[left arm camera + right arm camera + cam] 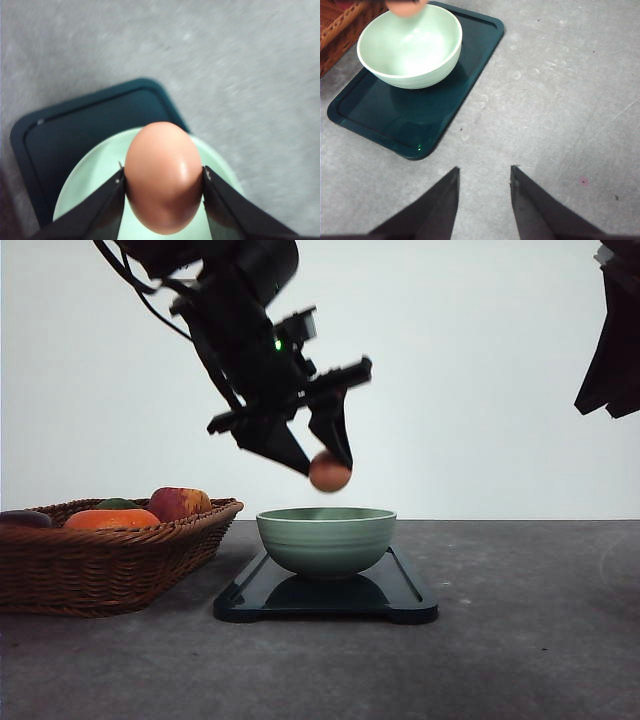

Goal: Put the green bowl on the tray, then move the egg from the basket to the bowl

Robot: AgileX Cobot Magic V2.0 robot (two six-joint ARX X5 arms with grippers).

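Fingers of the left gripper are clamped on the egg right above the green bowl, which already sits on the tray, so only the drop's left.

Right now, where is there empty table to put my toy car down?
The widest bare patch of table runs from the right of the tray to the table's edge. The strip in front of the tray is free too. It's crowded between the basket and the tray, and above the green bowl, where the left gripper holds the egg.
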